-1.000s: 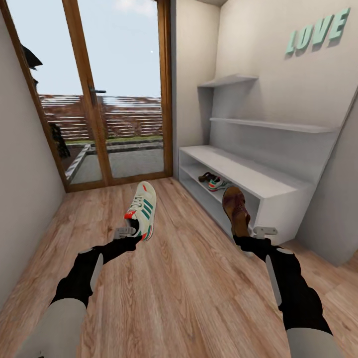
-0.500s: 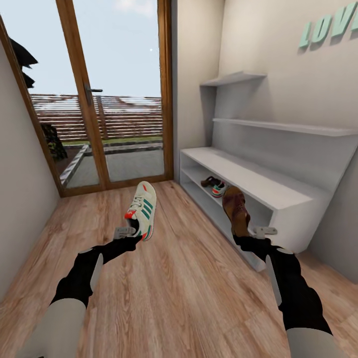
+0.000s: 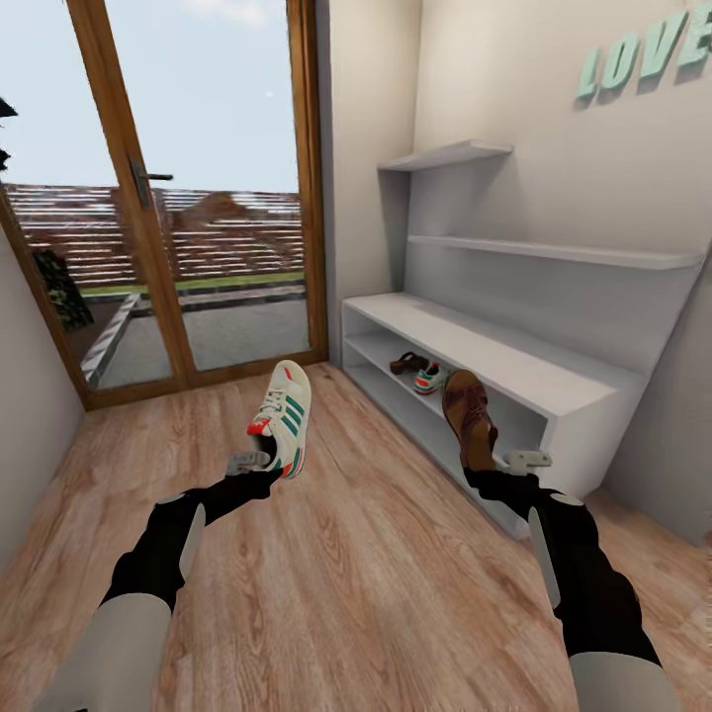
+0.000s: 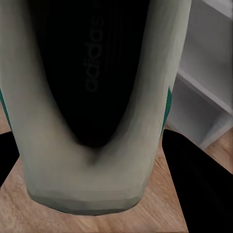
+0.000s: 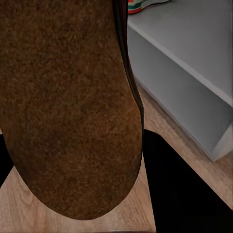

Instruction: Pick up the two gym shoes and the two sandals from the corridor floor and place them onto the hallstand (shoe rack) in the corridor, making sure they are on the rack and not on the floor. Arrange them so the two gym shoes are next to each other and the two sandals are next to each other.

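Note:
My left gripper [image 3: 259, 465] is shut on the heel of a white gym shoe [image 3: 283, 416] with green stripes, held above the corridor floor [image 3: 346, 574]; the left wrist view looks into its dark inside [image 4: 92, 82]. A brown sandal [image 3: 469, 417] is held by its heel in my shut right gripper [image 3: 494, 467], in front of the hallstand [image 3: 524, 371]; its sole [image 5: 68, 107] looms close in the right wrist view. A second gym shoe [image 3: 431, 377] and a second sandal [image 3: 408, 363] lie side by side in the hallstand's upper cubby.
A wood-framed glass door [image 3: 178, 198] closes the far end of the corridor. Walls stand close on the left and right. Two slab shelves [image 3: 554, 252] hang above the bench. Green letters [image 3: 643, 54] decorate the right wall.
The whole view has shifted as the camera turned; the hallstand sits more to the left and nearer centre. Both grippers keep the same hold on their shoes.

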Available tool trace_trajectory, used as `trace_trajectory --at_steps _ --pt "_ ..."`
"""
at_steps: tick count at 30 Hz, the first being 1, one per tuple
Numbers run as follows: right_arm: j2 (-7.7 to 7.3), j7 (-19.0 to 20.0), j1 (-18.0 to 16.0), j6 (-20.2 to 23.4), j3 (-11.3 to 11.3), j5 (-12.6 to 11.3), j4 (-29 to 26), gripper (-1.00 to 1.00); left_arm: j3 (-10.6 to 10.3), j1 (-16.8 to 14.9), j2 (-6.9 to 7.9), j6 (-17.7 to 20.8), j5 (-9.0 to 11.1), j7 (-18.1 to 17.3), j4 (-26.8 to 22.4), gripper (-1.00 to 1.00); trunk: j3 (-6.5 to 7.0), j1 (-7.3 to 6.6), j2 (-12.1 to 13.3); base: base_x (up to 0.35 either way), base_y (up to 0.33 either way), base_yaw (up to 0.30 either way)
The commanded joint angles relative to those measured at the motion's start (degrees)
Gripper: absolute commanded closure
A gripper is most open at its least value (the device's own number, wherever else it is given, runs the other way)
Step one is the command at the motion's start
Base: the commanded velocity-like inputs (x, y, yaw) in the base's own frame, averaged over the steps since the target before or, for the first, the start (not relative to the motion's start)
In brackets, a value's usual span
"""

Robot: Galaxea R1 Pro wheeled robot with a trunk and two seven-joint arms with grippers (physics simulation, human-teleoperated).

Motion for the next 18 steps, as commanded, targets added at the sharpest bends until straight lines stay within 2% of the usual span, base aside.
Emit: trace_trajectory --at_steps 1,12,18 --pt "0.08 0.4 -0.1 0.3 -0.1 0.4 -0.1 1.00 0.4 0.0 -0.06 0.2 -0.6 -0.6 -0.1 1.00 -0.06 -0.01 0.0 0.006 0.347 -0.278" --pt "0.08 0.5 -0.1 0.3 -0.1 0.4 -0.1 1.00 0.4 0.0 -0.06 0.2 -0.6 -0.6 -0.1 1.00 -0.06 -0.01 0.0 0.010 0.348 -0.278" --pt "0.08 0.5 -0.1 0.3 -0.1 0.4 -0.1 1.00 0.4 0.0 -0.05 0.2 -0.6 -0.5 0.0 1.00 -0.06 -0.01 0.0 0.178 0.310 -0.278"
